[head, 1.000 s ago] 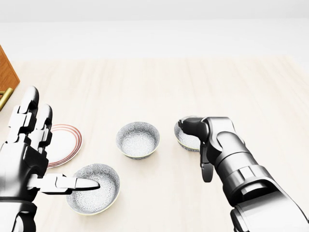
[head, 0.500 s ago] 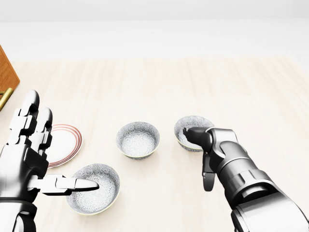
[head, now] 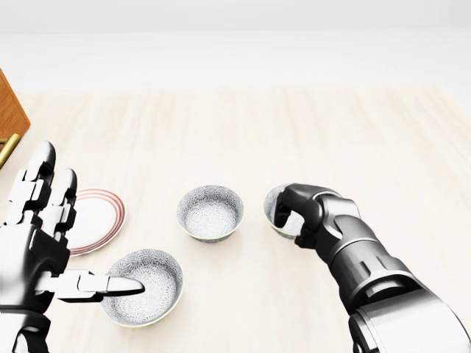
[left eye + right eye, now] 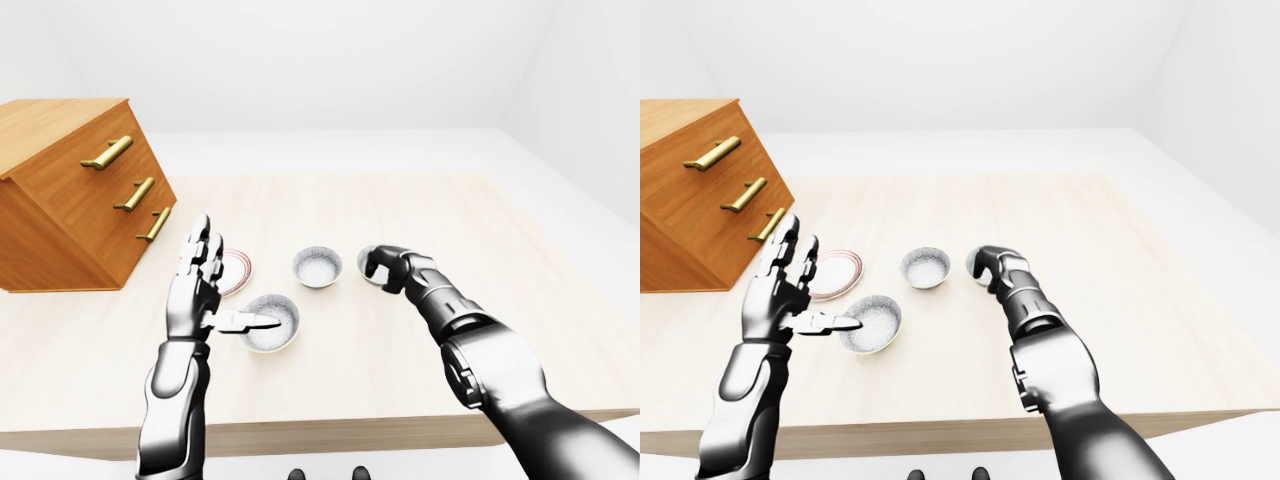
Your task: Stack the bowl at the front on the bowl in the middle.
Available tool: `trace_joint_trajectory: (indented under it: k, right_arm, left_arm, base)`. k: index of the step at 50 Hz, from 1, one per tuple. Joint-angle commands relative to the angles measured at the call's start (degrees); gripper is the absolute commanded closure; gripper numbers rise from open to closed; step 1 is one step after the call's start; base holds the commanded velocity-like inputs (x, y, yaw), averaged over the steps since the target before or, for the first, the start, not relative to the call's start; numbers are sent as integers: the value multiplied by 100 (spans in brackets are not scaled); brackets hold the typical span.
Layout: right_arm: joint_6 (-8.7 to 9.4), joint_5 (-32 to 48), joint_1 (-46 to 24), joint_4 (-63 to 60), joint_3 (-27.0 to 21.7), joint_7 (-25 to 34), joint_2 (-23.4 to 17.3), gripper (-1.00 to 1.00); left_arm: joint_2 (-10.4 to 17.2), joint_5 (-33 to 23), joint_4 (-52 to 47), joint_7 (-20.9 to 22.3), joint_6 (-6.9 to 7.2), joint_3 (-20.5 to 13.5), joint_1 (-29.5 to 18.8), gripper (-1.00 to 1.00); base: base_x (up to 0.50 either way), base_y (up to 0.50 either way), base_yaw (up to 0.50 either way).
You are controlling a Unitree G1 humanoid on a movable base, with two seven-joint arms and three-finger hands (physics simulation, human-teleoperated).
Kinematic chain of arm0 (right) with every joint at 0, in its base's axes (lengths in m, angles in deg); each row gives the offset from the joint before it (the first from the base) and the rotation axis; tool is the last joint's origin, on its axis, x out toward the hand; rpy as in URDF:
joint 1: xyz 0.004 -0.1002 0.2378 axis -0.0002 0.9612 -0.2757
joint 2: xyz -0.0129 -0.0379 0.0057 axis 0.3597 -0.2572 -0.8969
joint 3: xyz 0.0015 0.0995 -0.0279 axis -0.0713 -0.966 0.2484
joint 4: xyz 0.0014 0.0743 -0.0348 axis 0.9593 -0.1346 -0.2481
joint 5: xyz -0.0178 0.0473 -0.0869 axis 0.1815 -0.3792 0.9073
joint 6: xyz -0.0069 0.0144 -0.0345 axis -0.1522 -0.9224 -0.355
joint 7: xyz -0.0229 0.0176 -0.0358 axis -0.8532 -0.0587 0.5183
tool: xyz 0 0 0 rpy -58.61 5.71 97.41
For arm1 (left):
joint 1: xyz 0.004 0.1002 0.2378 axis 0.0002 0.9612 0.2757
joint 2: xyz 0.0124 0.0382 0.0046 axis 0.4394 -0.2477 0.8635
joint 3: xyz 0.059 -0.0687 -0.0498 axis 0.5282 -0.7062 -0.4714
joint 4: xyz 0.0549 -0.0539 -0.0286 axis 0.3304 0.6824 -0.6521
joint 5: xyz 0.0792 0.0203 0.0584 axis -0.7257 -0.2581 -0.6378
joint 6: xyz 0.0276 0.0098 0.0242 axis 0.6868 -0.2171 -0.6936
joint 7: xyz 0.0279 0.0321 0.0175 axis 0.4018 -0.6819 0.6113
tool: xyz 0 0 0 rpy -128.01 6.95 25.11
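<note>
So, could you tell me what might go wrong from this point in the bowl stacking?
1. The right hand is curled on the rim of the right bowl, while the left hand is open with one finger over the bowl nearest the bottom of the head view. Two bowls are engaged, so the wrong one may get stacked.
2. A single-finger contact could tip or push that near bowl rather than lift it.
3. The plate sits close by and might be knocked.
</note>
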Motion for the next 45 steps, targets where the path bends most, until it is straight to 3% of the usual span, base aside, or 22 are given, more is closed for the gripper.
trace_joint_trajectory:
  k: [1, 6, 19, 37, 45]
  right_arm:
    - [0, -179, -32, 84, -132, -545, 24, 100]
    - [0, -265, -53, 84, -162, -734, 58, 100]
    - [0, -388, -89, 44, -133, -1192, 93, 100]
    - [0, -66, 268, -866, 251, -3752, 17, 100]
    - [0, 249, 859, -1791, 323, -4013, 91, 100]
  left_arm:
    - [20, 189, -109, 130, 0, -121, 82, -100]
    - [28, 524, -466, 373, 0, -214, 208, -100]
    - [-2, 579, -473, 404, 0, -244, 191, -100]
    - [-3, 527, -375, 240, 0, -202, 152, -100]
    - [-17, 484, -328, 225, 0, -157, 142, -100]
  base:
    - [0, 0, 0]
    - [0, 0, 0]
    - [0, 0, 0]
    - [0, 0, 0]
    - [0, 0, 0]
